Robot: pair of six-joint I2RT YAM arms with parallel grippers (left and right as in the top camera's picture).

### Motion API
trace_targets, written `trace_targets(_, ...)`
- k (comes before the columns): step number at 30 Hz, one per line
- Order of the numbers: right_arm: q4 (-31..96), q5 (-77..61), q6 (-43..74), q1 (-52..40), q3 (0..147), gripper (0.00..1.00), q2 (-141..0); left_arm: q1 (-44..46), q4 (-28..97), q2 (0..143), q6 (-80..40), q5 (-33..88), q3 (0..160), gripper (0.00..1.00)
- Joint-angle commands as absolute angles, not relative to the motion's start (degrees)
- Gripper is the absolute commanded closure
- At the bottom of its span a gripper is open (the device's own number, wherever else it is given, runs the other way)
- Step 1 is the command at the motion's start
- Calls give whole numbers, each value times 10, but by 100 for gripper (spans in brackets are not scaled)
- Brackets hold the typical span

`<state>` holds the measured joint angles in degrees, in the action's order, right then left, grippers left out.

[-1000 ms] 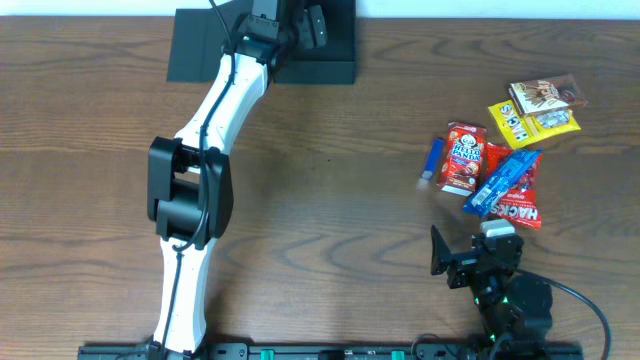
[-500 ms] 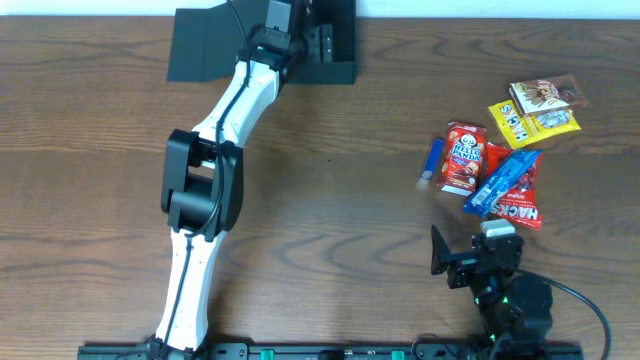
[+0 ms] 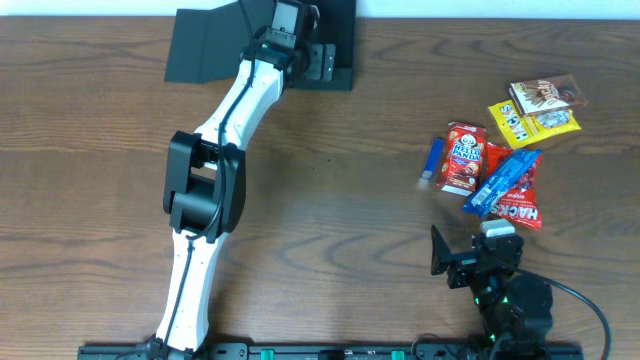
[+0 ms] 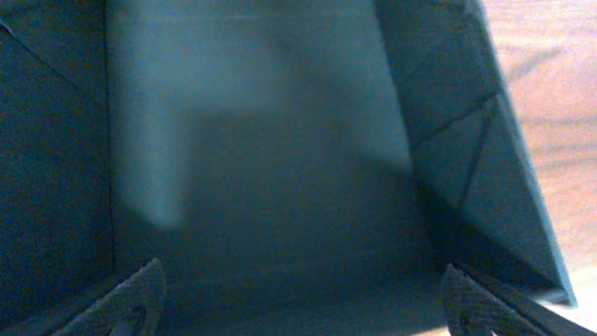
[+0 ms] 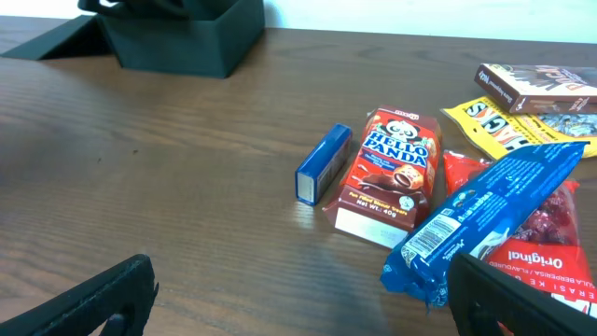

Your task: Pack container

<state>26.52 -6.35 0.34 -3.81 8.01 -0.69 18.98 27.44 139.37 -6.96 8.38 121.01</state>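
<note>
The container [image 3: 343,35] is a dark box at the table's far edge, its flap lid [image 3: 205,45] lying open to the left. My left gripper [image 3: 320,60] is over the box's open front part. In the left wrist view the box's teal inside [image 4: 280,140] fills the frame, and the left gripper [image 4: 298,308] is open and empty. My right gripper [image 3: 478,262] rests near the front right, and in its wrist view the right gripper [image 5: 308,299] is open and empty. The container also shows far off in the right wrist view [image 5: 182,37].
Snacks lie in a loose group at the right: a red Hello Panda box [image 3: 464,157] [image 5: 392,173], a small blue pack [image 3: 434,160] [image 5: 324,163], a blue wrapper [image 3: 503,180] [image 5: 485,210], a red packet [image 3: 515,208], a yellow packet [image 3: 533,122] and a brown box [image 3: 543,95].
My left arm's elbow swung right and the left gripper shifted right and slightly toward the front over the container. The right arm and the snacks have not moved.
</note>
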Motion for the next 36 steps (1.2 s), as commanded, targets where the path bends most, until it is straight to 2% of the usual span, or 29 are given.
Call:
trace_targets(1, 266, -58, -1, -31, 75, 1, -3, 189, 324, 1401, -40, 71, 1207, 5)
trace_targets(7, 266, -58, -1, -31, 75, 1, -3, 189, 418, 1399, -5, 48, 1231, 5)
trace_targets(18, 266, -58, -1, -31, 75, 1, -3, 200, 623, 1399, 1, -79, 1344, 5)
trace_targets(22, 266, -58, -1, -31, 75, 0, -3, 210, 632, 1399, -2, -29, 1373, 5)
trace_targets(27, 266, -58, -1, -31, 75, 1, -3, 215, 641, 1399, -4, 106, 1381, 5)
trace_targets(33, 266, -58, -1, -31, 75, 1, -3, 215, 641, 1399, -4, 164, 1381, 5)
trace_targets(36, 266, -58, -1, -31, 75, 1, -3, 215, 647, 1399, -57, 163, 1381, 4)
